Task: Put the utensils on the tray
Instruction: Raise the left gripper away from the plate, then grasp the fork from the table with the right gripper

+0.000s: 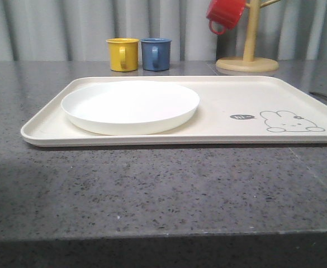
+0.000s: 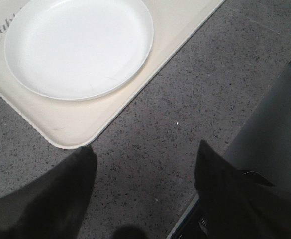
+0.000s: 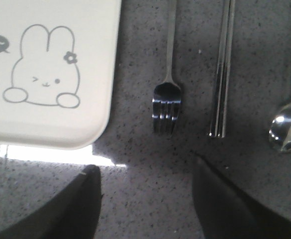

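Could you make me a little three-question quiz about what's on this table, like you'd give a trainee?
1. True or false: the silver metal fork already lies on the large cream rectangular tray.
2. Which mug hangs on the wooden mug stand? A yellow, B blue, C red.
3. Fill in: the round white plate sits on the tray's ____ half, seen from the front.

Key: 1 false, it lies on the grey countertop beside the tray. 2 C. 3 left.
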`<act>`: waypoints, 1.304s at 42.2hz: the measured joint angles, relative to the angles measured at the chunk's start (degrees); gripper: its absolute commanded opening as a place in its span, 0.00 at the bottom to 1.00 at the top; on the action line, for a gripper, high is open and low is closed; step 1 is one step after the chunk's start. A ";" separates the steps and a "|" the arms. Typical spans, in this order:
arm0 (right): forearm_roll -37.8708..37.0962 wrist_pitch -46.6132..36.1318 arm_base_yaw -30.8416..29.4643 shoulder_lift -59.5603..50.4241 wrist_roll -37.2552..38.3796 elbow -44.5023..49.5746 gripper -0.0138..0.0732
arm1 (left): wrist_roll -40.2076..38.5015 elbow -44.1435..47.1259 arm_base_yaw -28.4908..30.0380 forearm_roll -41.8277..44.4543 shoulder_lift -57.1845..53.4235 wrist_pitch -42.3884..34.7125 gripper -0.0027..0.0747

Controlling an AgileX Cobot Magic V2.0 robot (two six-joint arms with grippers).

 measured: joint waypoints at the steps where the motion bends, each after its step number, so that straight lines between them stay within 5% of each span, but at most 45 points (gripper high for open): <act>1: -0.67 0.25 0.00 1.51 0.01 -0.90 0.66 | 0.00 0.00 0.00 0.00 0.00 0.00 0.58; 32: -1.51 1.10 -1.10 28.94 0.01 -16.63 0.65 | 0.00 0.00 0.00 0.00 0.00 0.00 0.58; 50: -1.12 0.87 -1.24 31.52 -0.43 -17.48 0.15 | -0.10 0.00 0.00 0.00 0.00 0.00 0.58; 55: -1.12 0.98 -1.24 31.52 -0.43 -17.48 0.10 | -0.10 0.00 0.00 0.00 0.00 0.00 0.58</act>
